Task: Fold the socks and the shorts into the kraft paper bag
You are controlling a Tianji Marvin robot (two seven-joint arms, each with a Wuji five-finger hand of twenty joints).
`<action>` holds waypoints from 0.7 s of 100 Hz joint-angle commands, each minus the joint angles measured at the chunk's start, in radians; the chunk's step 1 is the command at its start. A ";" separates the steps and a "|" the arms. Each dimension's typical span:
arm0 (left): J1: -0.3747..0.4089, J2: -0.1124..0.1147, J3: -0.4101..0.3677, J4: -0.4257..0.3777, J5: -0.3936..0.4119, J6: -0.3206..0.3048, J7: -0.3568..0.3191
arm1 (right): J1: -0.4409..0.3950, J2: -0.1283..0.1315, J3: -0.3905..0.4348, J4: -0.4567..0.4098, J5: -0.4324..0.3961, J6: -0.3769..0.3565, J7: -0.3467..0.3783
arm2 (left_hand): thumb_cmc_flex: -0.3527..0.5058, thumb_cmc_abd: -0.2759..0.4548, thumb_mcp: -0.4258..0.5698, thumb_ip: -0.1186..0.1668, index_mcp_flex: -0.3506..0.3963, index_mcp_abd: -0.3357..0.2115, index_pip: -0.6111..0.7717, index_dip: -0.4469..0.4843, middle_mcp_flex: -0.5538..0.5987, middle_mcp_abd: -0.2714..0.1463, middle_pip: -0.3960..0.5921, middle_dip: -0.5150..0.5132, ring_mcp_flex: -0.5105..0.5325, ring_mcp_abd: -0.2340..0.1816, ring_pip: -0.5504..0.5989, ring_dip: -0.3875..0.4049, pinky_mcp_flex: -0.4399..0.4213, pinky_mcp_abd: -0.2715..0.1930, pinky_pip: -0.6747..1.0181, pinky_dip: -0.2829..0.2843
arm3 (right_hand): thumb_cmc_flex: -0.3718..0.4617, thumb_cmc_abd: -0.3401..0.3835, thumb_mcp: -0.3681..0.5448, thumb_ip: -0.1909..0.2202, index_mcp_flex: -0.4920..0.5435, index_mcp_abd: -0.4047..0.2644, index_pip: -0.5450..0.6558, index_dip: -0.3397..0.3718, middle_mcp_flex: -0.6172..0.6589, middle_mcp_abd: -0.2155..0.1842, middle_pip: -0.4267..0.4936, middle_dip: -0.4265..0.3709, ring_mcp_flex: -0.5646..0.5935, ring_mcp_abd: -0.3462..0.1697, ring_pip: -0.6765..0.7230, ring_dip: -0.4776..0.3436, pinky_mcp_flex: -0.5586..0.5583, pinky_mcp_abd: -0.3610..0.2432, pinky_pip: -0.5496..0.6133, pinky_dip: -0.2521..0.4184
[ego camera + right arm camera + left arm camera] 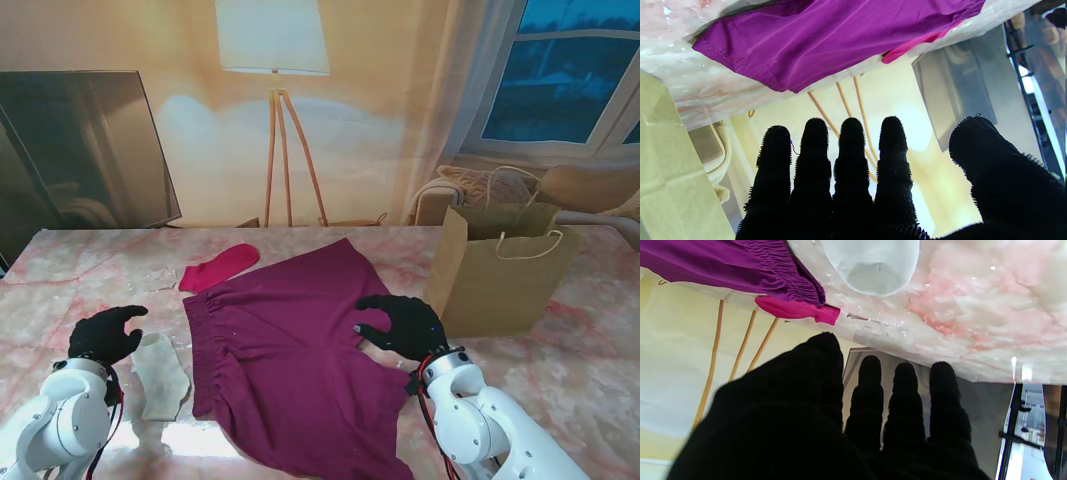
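Both hands spread and empty: right hand (400,325) hovering over the shorts (290,355) right edge, left hand (105,335) beside the white sock (160,375), probably lining up folds.

No readable text, labels, brands, numbers or signs in any view, kraft paper bag (497,282) plain-faced, purple shorts (290,350) and socks unmarked, dark screen (85,150) blank

Shorts (290,350) lie between socks (160,375) and bag (500,275).
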 commanded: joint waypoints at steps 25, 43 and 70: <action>-0.104 0.034 0.035 0.075 0.003 0.020 -0.208 | 0.005 -0.006 -0.009 0.024 0.007 -0.006 0.002 | -0.173 -0.166 0.043 -0.087 -0.142 0.133 -0.102 -0.101 -0.095 -0.011 0.013 -0.010 -0.071 -0.019 -0.010 -0.017 -0.056 -0.034 -0.088 0.000 | -0.018 0.010 -0.028 0.050 -0.011 -0.004 0.003 0.000 -0.029 0.002 0.014 0.012 -0.012 0.004 0.008 0.016 -0.011 0.001 0.031 0.029; -0.136 0.049 0.053 0.124 0.077 -0.004 -0.251 | 0.008 -0.005 -0.005 0.028 0.007 -0.014 0.004 | -0.172 -0.178 0.067 -0.091 -0.137 0.124 -0.107 -0.099 -0.040 -0.026 0.065 0.095 -0.055 -0.011 0.022 0.038 -0.066 -0.019 -0.099 0.020 | -0.016 0.012 -0.027 0.050 -0.009 -0.007 0.005 0.001 -0.030 0.003 0.014 0.012 -0.012 0.005 0.008 0.016 -0.011 0.004 0.032 0.030; -0.180 0.054 0.079 0.206 0.061 -0.014 -0.261 | 0.010 -0.005 -0.006 0.039 0.005 -0.027 -0.001 | -0.187 -0.169 0.069 -0.093 -0.086 0.089 -0.040 -0.043 -0.033 -0.031 0.208 0.371 -0.055 0.009 0.102 0.170 -0.081 -0.009 -0.091 0.037 | -0.018 0.012 -0.028 0.050 -0.008 -0.008 0.007 0.002 -0.031 0.001 0.013 0.011 -0.012 0.006 0.008 0.016 -0.008 0.010 0.038 0.032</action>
